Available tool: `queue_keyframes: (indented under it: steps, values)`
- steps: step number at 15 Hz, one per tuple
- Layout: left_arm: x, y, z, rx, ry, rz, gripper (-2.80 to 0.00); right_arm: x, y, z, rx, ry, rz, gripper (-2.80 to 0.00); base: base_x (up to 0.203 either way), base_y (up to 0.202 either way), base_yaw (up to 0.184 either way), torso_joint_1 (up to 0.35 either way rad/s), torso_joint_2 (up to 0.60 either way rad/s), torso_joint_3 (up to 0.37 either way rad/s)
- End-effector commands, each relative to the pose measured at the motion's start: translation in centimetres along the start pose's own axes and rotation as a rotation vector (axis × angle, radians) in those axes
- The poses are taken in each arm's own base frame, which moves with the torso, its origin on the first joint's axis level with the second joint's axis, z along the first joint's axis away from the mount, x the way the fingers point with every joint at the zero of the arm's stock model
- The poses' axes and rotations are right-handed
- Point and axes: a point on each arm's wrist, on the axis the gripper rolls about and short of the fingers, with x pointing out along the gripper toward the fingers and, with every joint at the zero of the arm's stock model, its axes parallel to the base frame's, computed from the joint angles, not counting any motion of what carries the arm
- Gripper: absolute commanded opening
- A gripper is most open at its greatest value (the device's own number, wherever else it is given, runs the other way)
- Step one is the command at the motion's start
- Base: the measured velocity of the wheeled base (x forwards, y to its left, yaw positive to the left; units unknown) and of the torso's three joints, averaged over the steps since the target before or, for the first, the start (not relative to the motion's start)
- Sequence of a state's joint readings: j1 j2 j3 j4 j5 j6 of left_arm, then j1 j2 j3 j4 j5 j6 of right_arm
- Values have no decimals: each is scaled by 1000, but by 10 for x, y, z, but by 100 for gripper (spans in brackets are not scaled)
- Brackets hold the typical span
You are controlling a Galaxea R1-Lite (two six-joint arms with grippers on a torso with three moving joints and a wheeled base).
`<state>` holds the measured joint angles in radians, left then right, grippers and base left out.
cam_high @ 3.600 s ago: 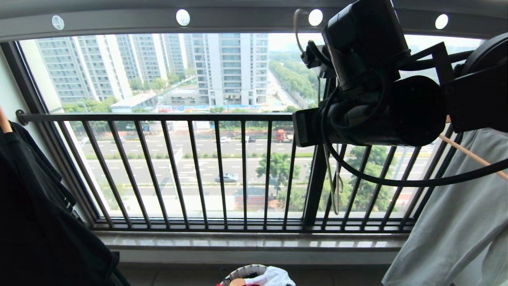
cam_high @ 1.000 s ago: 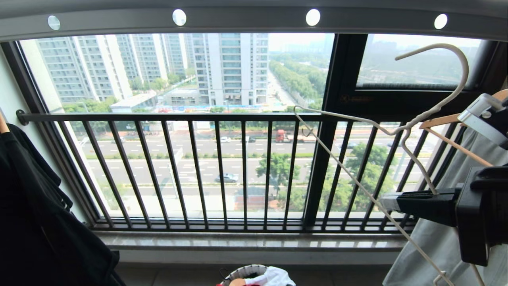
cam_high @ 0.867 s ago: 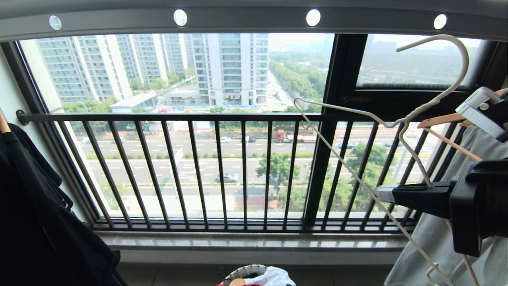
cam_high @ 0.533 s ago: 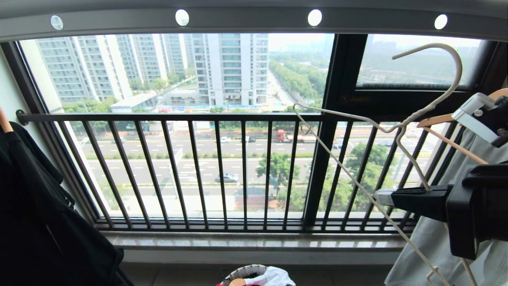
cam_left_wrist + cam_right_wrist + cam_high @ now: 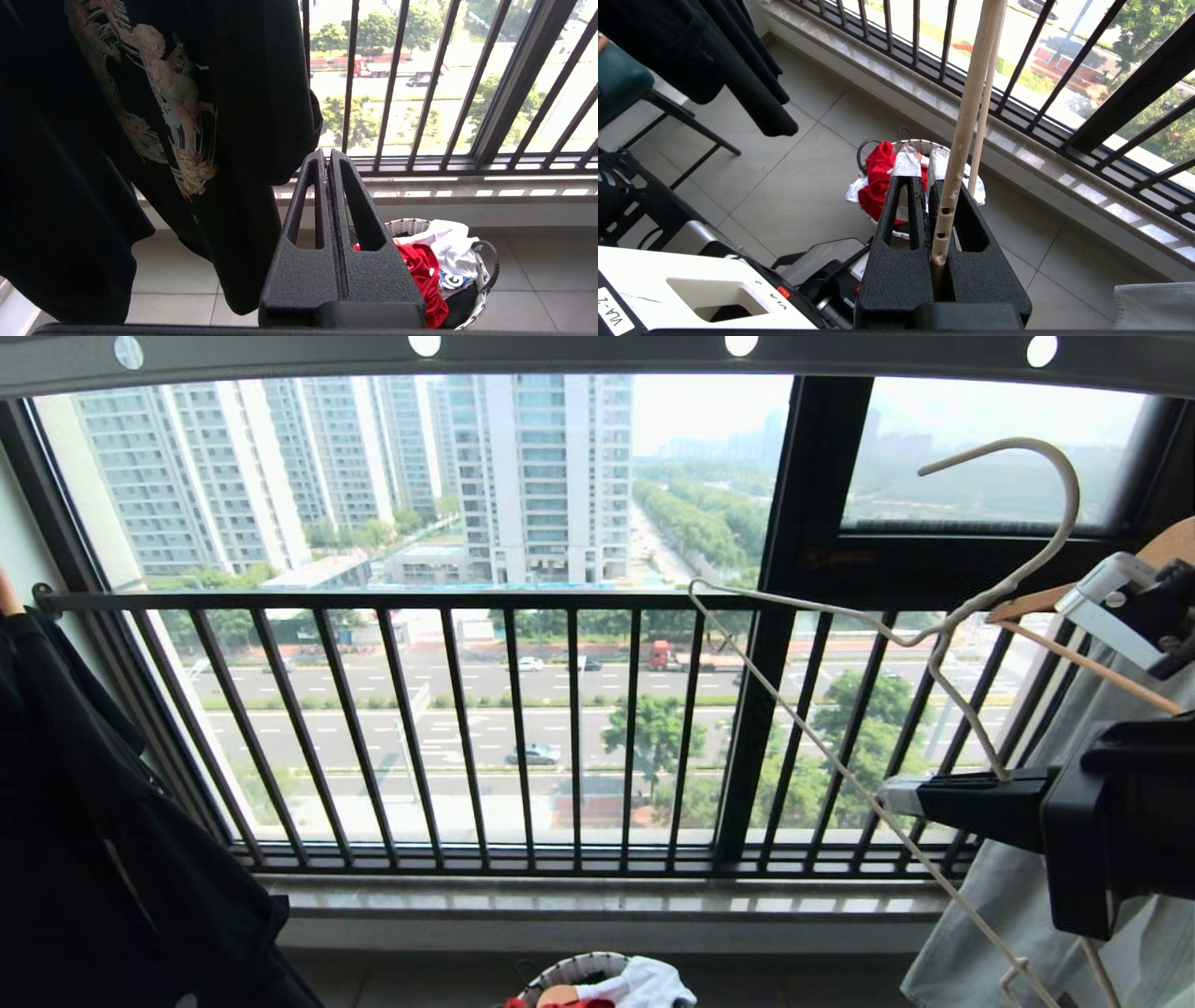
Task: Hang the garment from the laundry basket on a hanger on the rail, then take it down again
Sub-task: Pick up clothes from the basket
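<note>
My right gripper point(image 5: 894, 795) is at the right of the head view, shut on a shoulder wire of the thin off-white hanger point(image 5: 934, 635), whose hook curves up below the grey rail point(image 5: 579, 353). In the right wrist view the hanger point(image 5: 966, 116) runs up from between the closed fingers of that gripper point(image 5: 922, 161). On the floor below stands the laundry basket point(image 5: 488, 275), with the red garment point(image 5: 423, 275) lying in it among white cloth. My left gripper point(image 5: 327, 156) hangs low, shut and empty, above the basket and beside a black T-shirt.
A black printed T-shirt point(image 5: 93, 849) hangs at the left. A pale grey-green garment point(image 5: 1027, 896) on a wooden hanger point(image 5: 1083, 663) hangs at the right, behind my right arm. The black railing point(image 5: 467, 728) and stone sill point(image 5: 597, 905) lie ahead. A chair point(image 5: 626, 79) stands behind.
The right arm, earlier raised at the rail, now sits further right with the hanger in its grip. In the last half second the rail has moved higher in the head view.
</note>
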<state>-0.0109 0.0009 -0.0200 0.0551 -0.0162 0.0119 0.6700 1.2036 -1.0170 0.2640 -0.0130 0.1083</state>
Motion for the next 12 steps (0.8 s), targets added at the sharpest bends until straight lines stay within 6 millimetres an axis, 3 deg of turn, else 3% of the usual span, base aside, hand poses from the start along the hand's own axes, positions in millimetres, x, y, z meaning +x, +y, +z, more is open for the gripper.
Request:
queue_keyframes:
  steps: [1, 12]
  values:
    - [0, 0, 0, 0, 1, 0, -280, 1, 0, 0, 1, 5, -3, -280, 0, 0, 0, -135, 315, 178]
    - [0, 0, 0, 0, 1, -1, -280, 7, -1, -2, 4, 23, -16, -280, 0, 0, 0, -148, 331, 178]
